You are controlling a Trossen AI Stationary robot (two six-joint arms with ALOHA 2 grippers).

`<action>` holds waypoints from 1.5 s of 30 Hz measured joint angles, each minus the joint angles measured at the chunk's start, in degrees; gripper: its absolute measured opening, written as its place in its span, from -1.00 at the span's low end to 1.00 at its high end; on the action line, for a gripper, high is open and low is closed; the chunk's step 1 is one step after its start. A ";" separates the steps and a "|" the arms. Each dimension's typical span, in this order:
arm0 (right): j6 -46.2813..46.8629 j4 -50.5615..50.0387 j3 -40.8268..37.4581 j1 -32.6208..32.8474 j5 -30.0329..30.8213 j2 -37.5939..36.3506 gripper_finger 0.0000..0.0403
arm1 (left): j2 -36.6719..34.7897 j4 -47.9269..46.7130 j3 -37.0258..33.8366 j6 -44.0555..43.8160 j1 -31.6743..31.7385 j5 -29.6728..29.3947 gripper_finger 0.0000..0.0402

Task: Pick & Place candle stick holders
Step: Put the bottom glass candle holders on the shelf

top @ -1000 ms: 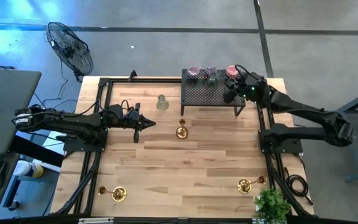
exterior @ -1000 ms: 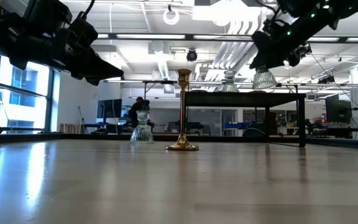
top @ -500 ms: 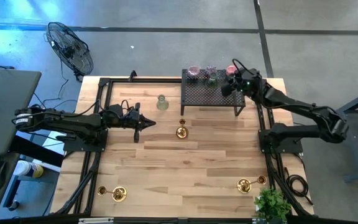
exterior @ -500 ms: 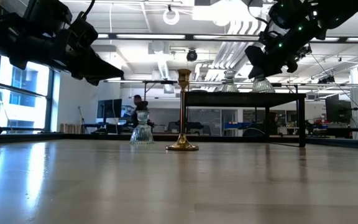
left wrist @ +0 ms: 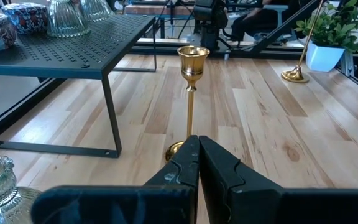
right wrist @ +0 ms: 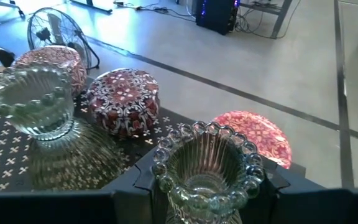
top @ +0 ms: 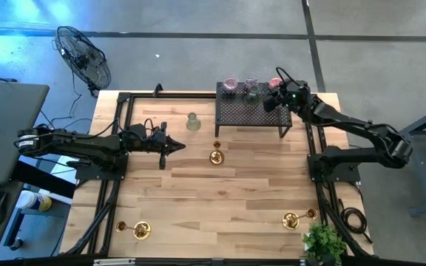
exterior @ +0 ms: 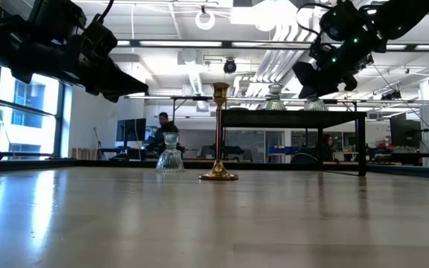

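My right gripper (right wrist: 204, 186) is clamped on a clear ribbed glass holder (right wrist: 207, 165) with a beaded rim, held over the far right corner of the black rack (top: 254, 111); a second clear glass cup (right wrist: 33, 102) stands on the rack's perforated top, beside three round patterned tins (right wrist: 124, 99); my left gripper (left wrist: 197, 168) hangs with fingers closed above the table's left side, pointing at an upright brass holder (left wrist: 191, 93) with slim stem; a pale glass holder (top: 192, 122) stands left of the rack; more brass ones (top: 140, 230) stand near the front edge.
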 joint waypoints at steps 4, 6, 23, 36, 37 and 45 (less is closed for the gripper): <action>1.17 0.35 0.00 0.02 -0.86 0.02 -0.35 | 0.00 0.00 0.00 0.00 0.00 -0.02 -0.99; 1.25 0.32 0.00 0.00 -0.83 0.02 -0.35 | 0.00 0.00 0.00 0.00 0.00 -0.02 -0.99; 1.44 -0.06 0.00 0.02 2.02 0.02 0.01 | 0.00 0.00 0.02 0.00 0.00 -0.04 -0.99; 4.23 -2.28 0.00 0.02 2.24 0.02 0.02 | 0.00 0.00 0.02 -0.02 0.00 -0.04 -0.99; 4.30 -2.33 0.00 0.03 2.40 0.02 0.02 | 0.00 0.00 0.00 -0.02 0.00 -0.04 -0.99; 5.63 -4.01 0.00 0.08 4.09 0.00 0.02 | 0.00 -0.02 0.02 -0.02 0.00 -0.04 -0.99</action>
